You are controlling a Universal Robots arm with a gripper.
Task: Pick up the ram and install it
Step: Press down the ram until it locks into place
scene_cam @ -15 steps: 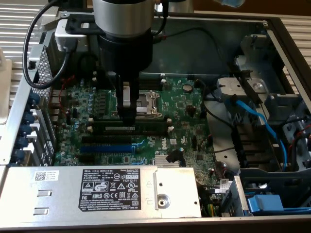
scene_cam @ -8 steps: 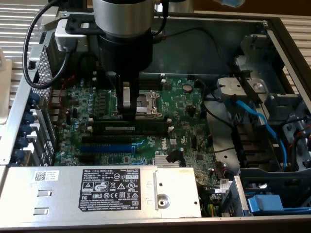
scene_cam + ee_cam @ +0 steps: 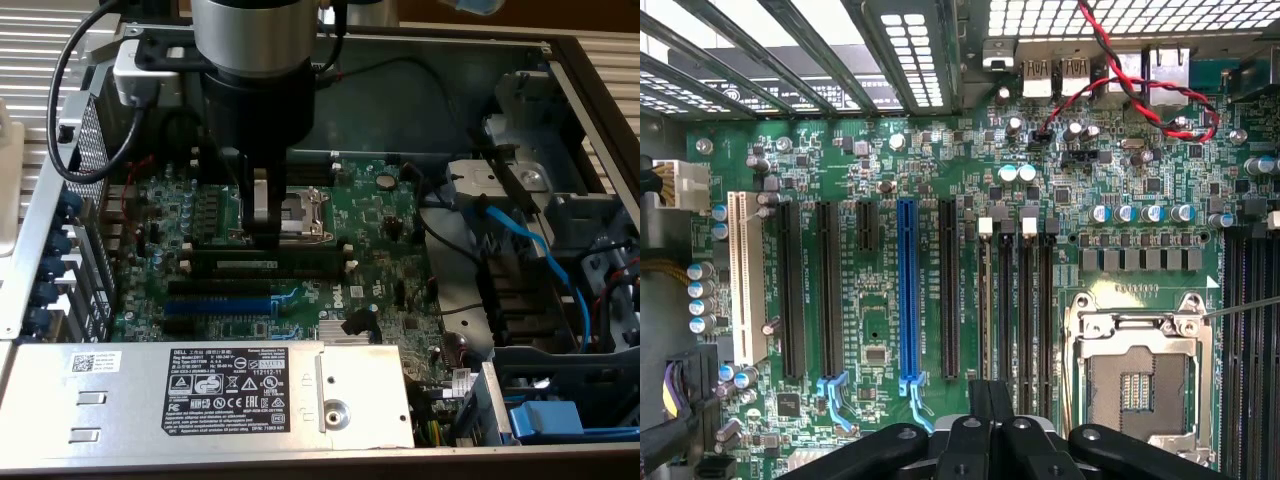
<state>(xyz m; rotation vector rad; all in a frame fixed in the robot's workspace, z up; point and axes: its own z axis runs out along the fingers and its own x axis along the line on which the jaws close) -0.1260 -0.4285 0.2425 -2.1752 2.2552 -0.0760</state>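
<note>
Gripper (image 3: 262,232) (image 3: 990,402): fingers closed together, directly over the ram beside the processor socket (image 3: 302,212); they are not gripping the ram.
Ram (image 3: 248,263): stands on edge in a black slot (image 3: 225,288), just beside the socket.
Ram long axis: parallel to the slots, ends toward the exterior view's left and right.

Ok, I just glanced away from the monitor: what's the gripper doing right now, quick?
Gripper: shut, low over the motherboard beside the CPU socket; it is not gripping the ram.
</note>
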